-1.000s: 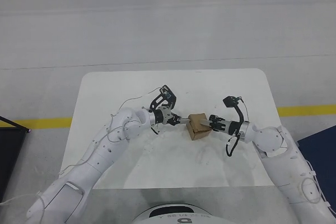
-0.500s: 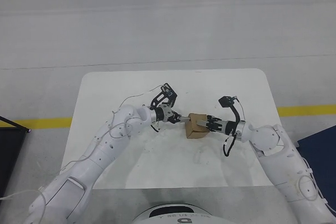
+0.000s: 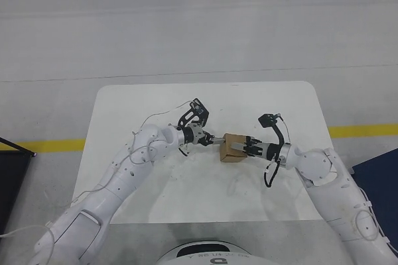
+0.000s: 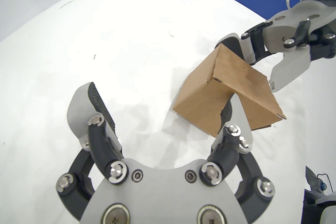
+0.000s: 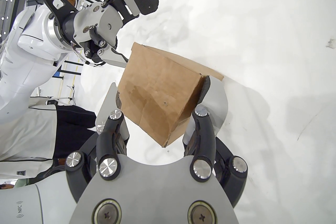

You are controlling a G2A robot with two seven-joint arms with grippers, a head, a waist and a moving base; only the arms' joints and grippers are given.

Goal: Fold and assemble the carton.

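The right gripper [image 5: 164,86] is clamped on the carton [image 5: 157,72], a pad on each of two opposite sides, so the brown box fills the gap between its fingers [image 5: 212,101]; seen from the left wrist, one of these fingers lies behind the box's far corner and the other meets the edge of the top flap [image 4: 249,88]. The left gripper [image 4: 162,92] is released, jaws spread wide; one fingertip touches the side of the carton facing it, just under the overhanging flap, while the other fingertip [image 4: 90,96] hangs over bare table, apart from the box. The two grippers face each other with the carton between them; from above, the left arm stretches in from the left and the right arm from the right, both wrists low over the surface.

The carton is a small cardboard cube, largely folded up; its walls are closed and creased; its top flap juts past one wall rather than lying flush; whether its base sits flat I cannot tell. It is near the middle of the white table [image 3: 152,106], a little toward the robot's right, well away from every edge; the table has rounded corners and a few small dark scuffs. Beyond it, on the grey floor, a yellow line [image 3: 371,130] runs to either side; a blue panel [image 3: 395,172] stands by the table's right edge.
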